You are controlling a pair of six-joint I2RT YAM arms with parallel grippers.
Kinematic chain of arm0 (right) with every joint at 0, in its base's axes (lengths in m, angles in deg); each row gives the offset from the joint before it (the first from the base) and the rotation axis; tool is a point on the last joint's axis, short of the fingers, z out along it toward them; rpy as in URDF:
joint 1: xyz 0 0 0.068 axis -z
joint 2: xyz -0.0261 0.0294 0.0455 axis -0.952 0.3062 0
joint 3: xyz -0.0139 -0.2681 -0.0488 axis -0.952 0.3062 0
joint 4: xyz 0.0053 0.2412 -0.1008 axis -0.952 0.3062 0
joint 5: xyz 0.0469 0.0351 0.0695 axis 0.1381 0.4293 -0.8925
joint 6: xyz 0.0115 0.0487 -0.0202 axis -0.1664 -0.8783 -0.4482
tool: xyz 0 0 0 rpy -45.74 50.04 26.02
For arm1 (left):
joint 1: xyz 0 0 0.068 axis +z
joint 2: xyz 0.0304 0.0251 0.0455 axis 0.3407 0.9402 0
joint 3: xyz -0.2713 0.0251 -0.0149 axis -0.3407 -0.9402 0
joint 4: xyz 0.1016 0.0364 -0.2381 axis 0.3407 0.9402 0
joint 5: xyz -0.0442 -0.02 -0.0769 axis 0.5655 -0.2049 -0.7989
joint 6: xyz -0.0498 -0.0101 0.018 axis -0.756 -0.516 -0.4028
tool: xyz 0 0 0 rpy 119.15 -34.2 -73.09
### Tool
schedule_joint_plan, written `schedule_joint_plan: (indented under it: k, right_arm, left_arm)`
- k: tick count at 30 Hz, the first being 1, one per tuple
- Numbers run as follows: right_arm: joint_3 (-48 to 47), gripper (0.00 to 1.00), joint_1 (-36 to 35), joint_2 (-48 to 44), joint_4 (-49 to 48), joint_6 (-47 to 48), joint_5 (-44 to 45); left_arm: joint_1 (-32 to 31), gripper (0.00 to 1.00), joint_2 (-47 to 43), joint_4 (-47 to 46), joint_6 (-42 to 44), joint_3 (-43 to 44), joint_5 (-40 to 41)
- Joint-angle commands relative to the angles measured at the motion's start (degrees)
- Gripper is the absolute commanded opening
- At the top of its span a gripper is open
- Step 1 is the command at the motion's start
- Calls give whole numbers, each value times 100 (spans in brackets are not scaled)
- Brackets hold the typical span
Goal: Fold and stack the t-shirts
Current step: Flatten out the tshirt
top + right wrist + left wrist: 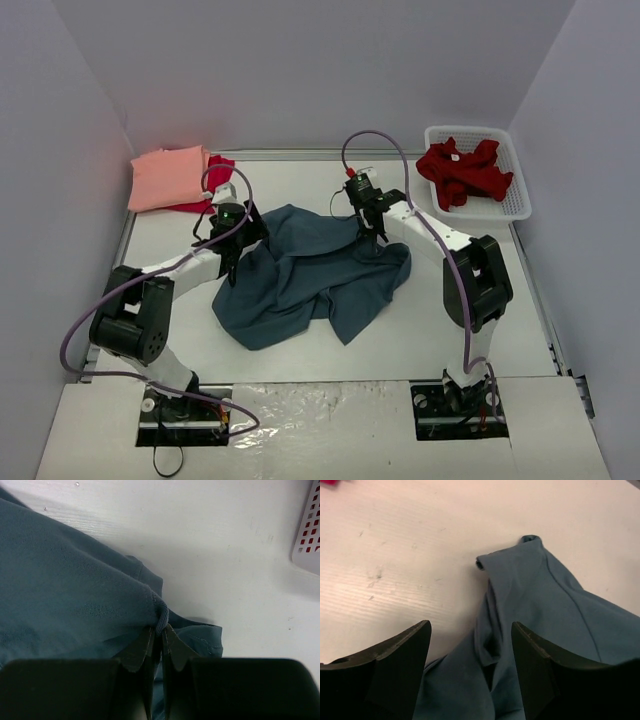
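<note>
Black fingers of the left gripper are filling the bottom of the left wrist view. They are standing spread apart, and a rumpled fold of the slate-blue t-shirt is lying loose between them, not pinched. The white table is running bare across the upper left of that view, faintly ribbed and scuffed.

In the top view, the salmon-pink t-shirt is lying folded flat in the upper left corner of the table, close to the back and left walls. It is overlapping a crimson t-shirt that is peeking out along its right edge.

The slate-blue t-shirt is sprawling soft and creased across the centre. Its left edge is lying under the left gripper and its upper right edge under the right gripper. Open table is showing below it and to its lower right.

In the right wrist view the right gripper's fingers are pressing together, pinching a stitched hem of the blue cloth.

At the upper right of the top view, a white lattice basket is sitting against the right wall, holding the crumpled dark red t-shirt.
</note>
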Motion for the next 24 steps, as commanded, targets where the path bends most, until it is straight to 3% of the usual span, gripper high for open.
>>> schedule_joint_plan:
  k: [1,6,12,14,20,24]
  right_arm:
    - [25,0,53,-285,49,-13,190]
    - [8,0,62,-206,41,-13,137]
    - [25,0,62,-118,49,-39,110]
    - [43,0,62,-126,14,-48,137]
    - [43,0,54,-126,-3,-57,137]
    - [60,0,80,-161,6,-100,216]
  left_arm:
    - [11,63,134,-567,-68,347,-379]
    - [11,55,592,-646,-199,533,-879]
    - [2,31,724,-1076,-305,287,-1188]
    - [2,18,715,-1086,-270,217,-1197]
    - [-6,3,768,-1095,-217,172,-1347]
    - [-6,2,532,-858,-104,199,-1233]
